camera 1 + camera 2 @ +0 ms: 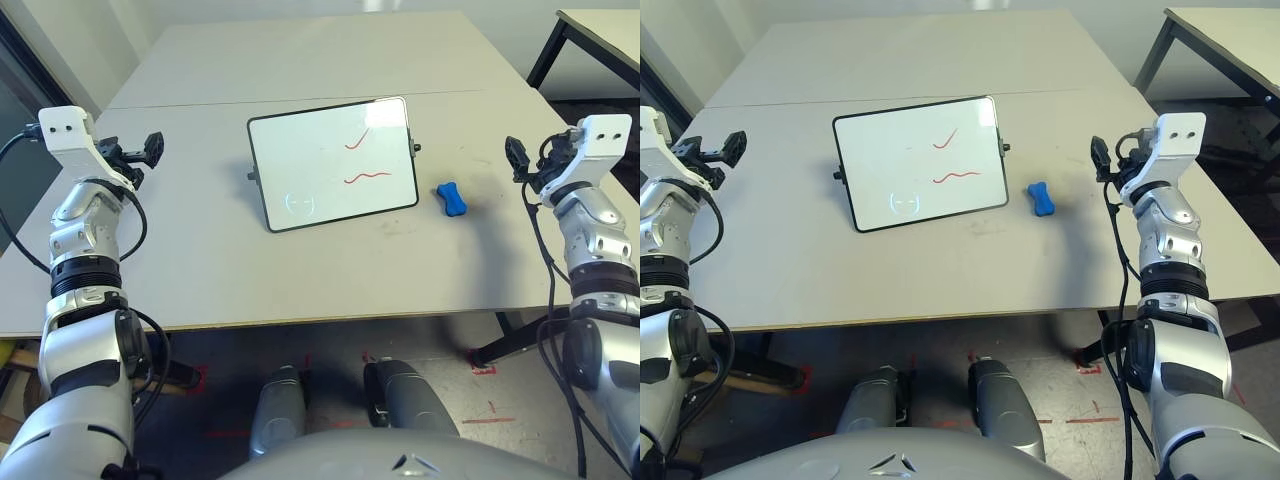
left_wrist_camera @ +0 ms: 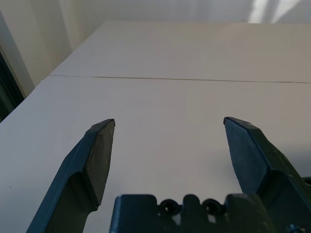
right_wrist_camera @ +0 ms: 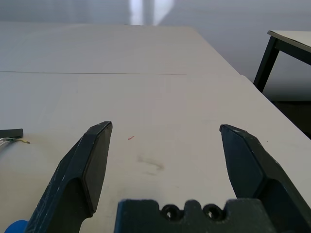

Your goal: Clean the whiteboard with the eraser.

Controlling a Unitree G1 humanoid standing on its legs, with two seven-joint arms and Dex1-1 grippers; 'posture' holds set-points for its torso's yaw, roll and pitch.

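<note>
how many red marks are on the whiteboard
2: a tick-like stroke near the whiteboard's far edge, and a wavy line nearer the robot.

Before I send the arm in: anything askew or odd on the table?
The whiteboard lies askew, its edges angled to the table's front edge. Near the blue eraser, the tabletop has faint smudges.

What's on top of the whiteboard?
On the whiteboard: two red marker squiggles and light reflections. No eraser on it. Whatever lies under the board is covered.
</note>
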